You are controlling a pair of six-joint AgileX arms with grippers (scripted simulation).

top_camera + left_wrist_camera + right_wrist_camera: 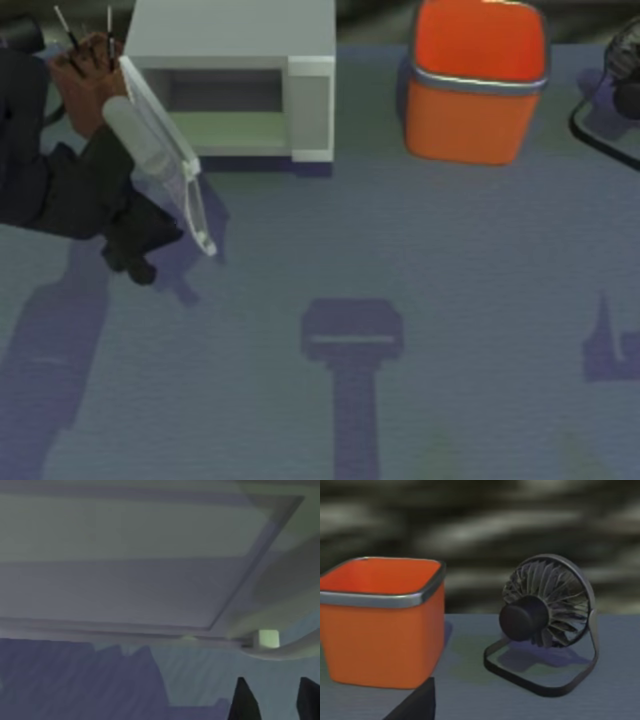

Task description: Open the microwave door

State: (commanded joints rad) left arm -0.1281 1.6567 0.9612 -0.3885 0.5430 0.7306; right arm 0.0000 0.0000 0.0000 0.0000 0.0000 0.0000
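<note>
The light grey microwave (235, 30) stands at the table's back left. Its door (160, 150) is swung wide open toward the left, baring the cavity (225, 110). My left arm reaches down along the door's outer side, and my left gripper (140, 255) sits by the door's free edge. In the left wrist view the door (125, 560) fills the frame, with its handle bar (280, 652) just beyond my left gripper (275, 700), which is open and holds nothing. Only a dark sliver of my right gripper (417, 707) shows.
An orange bin (475, 80) stands to the right of the microwave, also seen in the right wrist view (380, 625). A black desk fan (615, 80) sits at the back right corner, near the bin (545, 610). Arm shadows fall across the front of the table.
</note>
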